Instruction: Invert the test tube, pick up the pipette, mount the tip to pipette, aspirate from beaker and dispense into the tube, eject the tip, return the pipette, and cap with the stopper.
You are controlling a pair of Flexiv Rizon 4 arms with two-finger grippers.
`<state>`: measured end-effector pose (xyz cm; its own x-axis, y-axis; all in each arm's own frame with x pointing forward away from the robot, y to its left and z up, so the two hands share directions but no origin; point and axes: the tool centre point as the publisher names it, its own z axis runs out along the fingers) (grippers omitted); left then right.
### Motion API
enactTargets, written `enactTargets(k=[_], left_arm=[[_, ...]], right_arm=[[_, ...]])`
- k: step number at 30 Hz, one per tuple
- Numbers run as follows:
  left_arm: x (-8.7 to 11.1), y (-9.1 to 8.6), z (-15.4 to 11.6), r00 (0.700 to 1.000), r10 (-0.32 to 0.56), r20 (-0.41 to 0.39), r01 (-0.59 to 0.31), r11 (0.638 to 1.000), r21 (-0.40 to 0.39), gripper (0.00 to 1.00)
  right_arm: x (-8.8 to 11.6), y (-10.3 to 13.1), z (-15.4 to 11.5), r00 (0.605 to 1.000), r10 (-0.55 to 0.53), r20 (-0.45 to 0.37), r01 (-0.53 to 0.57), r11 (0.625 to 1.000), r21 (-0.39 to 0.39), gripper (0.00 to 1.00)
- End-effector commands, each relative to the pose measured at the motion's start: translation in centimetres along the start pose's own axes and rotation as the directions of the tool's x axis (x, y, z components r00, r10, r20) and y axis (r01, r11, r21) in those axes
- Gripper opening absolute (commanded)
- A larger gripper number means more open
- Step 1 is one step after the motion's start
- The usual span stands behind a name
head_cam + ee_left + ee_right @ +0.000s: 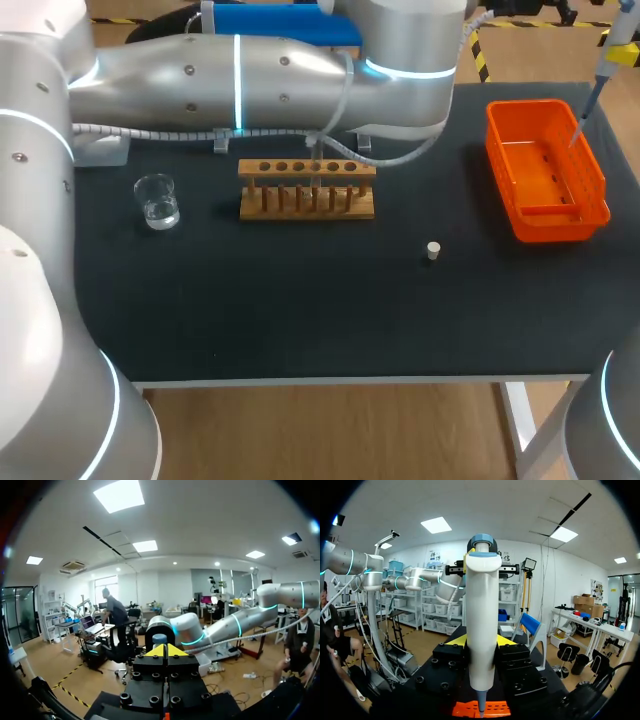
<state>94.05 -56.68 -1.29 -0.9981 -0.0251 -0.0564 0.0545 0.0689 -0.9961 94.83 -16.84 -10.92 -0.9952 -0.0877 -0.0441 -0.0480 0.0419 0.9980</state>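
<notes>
Beaker (157, 200): far left, well apart from the pipette.
Left gripper (166, 651): tips pressed together, empty.
Rack (307, 188): my left arm looms over it, so I judge a crossing could collide.
Right gripper (481, 641): pinching the pipette (481, 605) over the orange tray (550, 225); a tilt would jam it.

Smooth, silvery shells with a satin sheen clad our left arm (250, 75), seen here above the matt black tabletop (300, 320). On that dull surface we find a light-brown wooden test-tube rack (306, 190) with a flat, unpolished look, a clear glass beaker (157, 200) catching glints of light, a glossy orange plastic basket (545, 170) and a small off-white matt stopper (433, 250). Our white-and-blue plastic pipette (481, 630) looks smooth and faintly shiny; the right gripper (480, 641) is matt black, bolt-studded, with plain yellow tips.
</notes>
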Motion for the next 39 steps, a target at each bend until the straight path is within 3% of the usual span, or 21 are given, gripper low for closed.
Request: enactTargets(k=[1,39], left_arm=[[-0.31,0.19,0.62,1.000,0.003,-0.007,-0.003,1.000,0.004,0.00],[-1.04,0.88,1.31,1.000,-0.019,-0.023,0.019,1.000,-0.013,0.00]], right_arm=[[0.07,0.13,0.02,1.000,0.000,0.001,0.000,1.000,0.004,0.00],[0.07,0.13,0.02,1.000,0.000,0.001,0.000,1.000,0.004,0.00]])
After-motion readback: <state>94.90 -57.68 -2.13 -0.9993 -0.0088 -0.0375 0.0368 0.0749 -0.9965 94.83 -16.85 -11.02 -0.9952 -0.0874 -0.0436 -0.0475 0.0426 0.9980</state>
